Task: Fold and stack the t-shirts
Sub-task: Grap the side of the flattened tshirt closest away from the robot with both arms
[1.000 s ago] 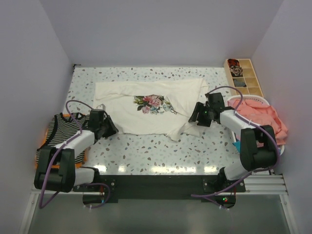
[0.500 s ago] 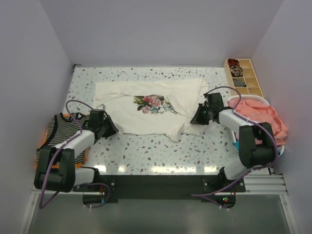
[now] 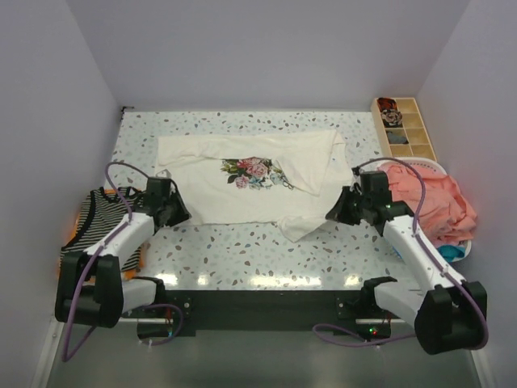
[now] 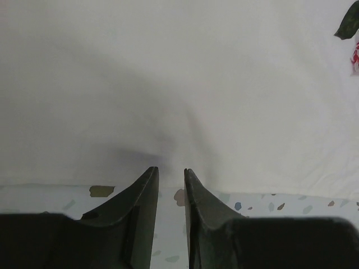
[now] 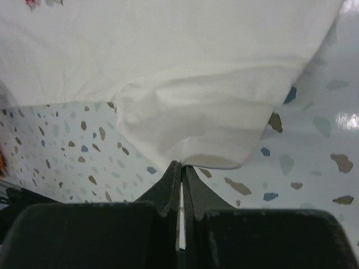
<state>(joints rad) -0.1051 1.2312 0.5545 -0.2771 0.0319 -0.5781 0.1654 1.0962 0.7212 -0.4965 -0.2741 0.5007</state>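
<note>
Your right tool [image 5: 181, 166] was pressed fully closed at the near right hem of the cream t-shirt [image 3: 202, 190], which lay spread print-up on the surface [image 3: 242, 255]. I could not tell whether any cloth sat between its tips. Your left tool [image 4: 171, 171] stood narrowly parted at the near left hem, with nothing visibly caught. Had you lifted then, one corner could have slipped free, and the shirt would likely have dragged askew and spoiled the fold.

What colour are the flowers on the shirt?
The flowers are pink with green leaves; top view shows them best.
</note>
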